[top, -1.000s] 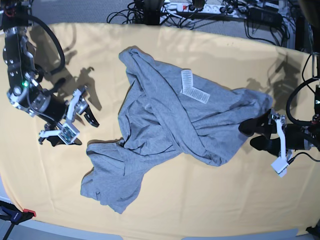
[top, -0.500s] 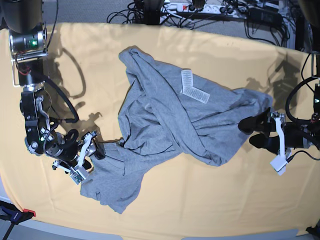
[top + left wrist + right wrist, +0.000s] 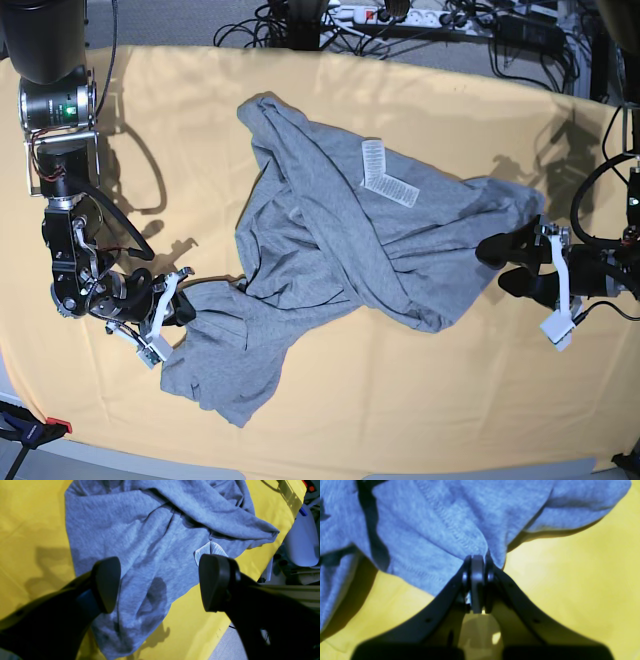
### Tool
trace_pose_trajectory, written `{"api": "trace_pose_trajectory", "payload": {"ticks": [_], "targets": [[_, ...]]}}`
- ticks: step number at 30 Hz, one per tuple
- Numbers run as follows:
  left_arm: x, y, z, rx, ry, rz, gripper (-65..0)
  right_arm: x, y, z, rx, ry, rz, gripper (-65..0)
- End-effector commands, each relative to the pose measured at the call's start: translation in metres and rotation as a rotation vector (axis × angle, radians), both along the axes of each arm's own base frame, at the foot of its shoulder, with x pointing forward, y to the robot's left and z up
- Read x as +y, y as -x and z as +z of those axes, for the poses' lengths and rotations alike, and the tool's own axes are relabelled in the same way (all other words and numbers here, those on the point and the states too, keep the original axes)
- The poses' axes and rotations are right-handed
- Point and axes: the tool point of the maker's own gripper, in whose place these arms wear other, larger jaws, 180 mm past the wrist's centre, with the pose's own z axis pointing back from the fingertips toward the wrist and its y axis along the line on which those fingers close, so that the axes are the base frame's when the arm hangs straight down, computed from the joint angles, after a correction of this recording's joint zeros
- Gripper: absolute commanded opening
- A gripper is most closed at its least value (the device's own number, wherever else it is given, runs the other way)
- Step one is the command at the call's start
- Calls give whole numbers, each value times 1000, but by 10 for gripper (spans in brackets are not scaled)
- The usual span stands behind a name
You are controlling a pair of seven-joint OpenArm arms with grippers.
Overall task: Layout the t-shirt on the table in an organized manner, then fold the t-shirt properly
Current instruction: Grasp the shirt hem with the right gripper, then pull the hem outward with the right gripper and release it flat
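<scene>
One change | right jaws now clenched on t-shirt (image 3: pixel 330 260) edge | left jaws stay released

Base view: overhead, looking straight down on whole table (image 3: pixel 420 400), both arms at side edges. Left wrist view: close, looking past gripper (image 3: pixel 160 583) onto t-shirt (image 3: pixel 140 542) edge. Right wrist view: very close on same t-shirt, opposite end.

The t-shirt (image 3: pixel 330 250) lies crumpled across the middle of the table (image 3: pixel 420 410). Its label (image 3: pixel 385 178) sits on top, toward the far side. The 2 arms flank it, 1 at each end.
</scene>
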Motion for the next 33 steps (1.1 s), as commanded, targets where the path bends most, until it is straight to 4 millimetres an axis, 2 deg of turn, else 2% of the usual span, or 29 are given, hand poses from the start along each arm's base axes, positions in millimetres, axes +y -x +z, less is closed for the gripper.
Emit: {"api": "trace_pose_trajectory", "payload": {"ticks": [1, 5, 9, 17, 21, 24, 26, 28, 33], "targets": [[3, -9, 21, -58, 20, 9, -156, -1, -23, 47, -118, -29, 7, -650], [3, -9, 21, -59, 19, 9, -156, -1, -27, 99, -236, -23, 41, -650], [3, -9, 21, -60, 20, 9, -156, -19, -22, 163, -350, 37, 5, -650], [3, -9, 21, -59, 19, 9, -156, -93, 8, 266, -547, 85, -89, -650], [3, -9, 21, -59, 20, 8, -156, -133, 28, 301, -578, 83, -153, -650], [3, -9, 21, -59, 20, 9, -156, -155, 42, 310, -557, 66, -197, -650], [3, -9, 21, -59, 20, 9, -156, -162, 52, 305, -529, 48, -197, -650], [3, -9, 21, -58, 18, 9, -156, -166, 60, 288, -480, 44, -197, -650], [3, -8, 20, -57, 16, 8, -156, -176, 78, 228, -321, 59, -219, -650]]}}
